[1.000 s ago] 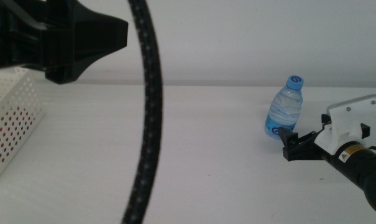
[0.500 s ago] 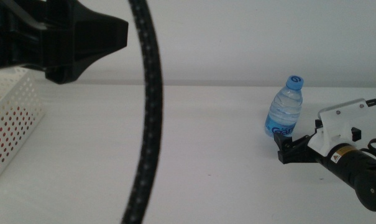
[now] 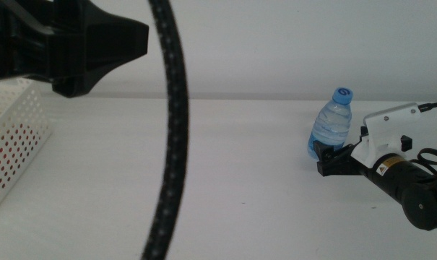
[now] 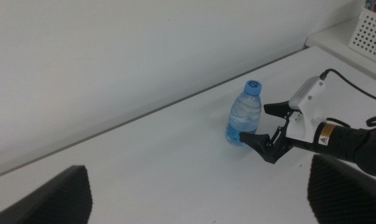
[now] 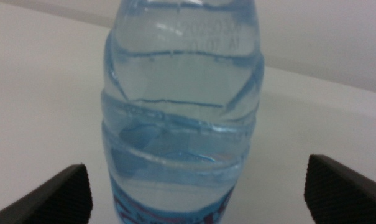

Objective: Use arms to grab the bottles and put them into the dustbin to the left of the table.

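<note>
over at the far left of the middle view, the dustbin (image 3: 12, 148) shows only a corner: a white basket wall with rows of round holes, sitting at the left edge of the table (image 3: 240, 180). above it the left arm (image 3: 59, 43) fills the upper left as a big dark blurred shape, and its braided cable (image 3: 171, 130) curves down through the picture to the bottom edge. the left gripper (image 4: 200, 196) hangs well above the table, far from the bottle; in its wrist view the two jaws sit wide apart at the bottom corners with nothing between them, so it is open and empty.

moving right, the tabletop is plain white up to the wall. the water bottle (image 3: 331, 124) stands upright on the right part of the table, clear with a blue cap and a blue label near its base. the left wrist view shows it (image 4: 245, 113) too, upright near the wall line.

just right of it, the right gripper (image 3: 329, 154) reaches in low from the right side, its jaws spread and set around the lower part of the bottle. the right wrist view shows the bottle (image 5: 183, 106) very close and centred between the two jaws, which stand well apart at either side, not pressing on it. the right arm (image 3: 402, 177), white housing and black body, lies low over the table behind the gripper.
</note>
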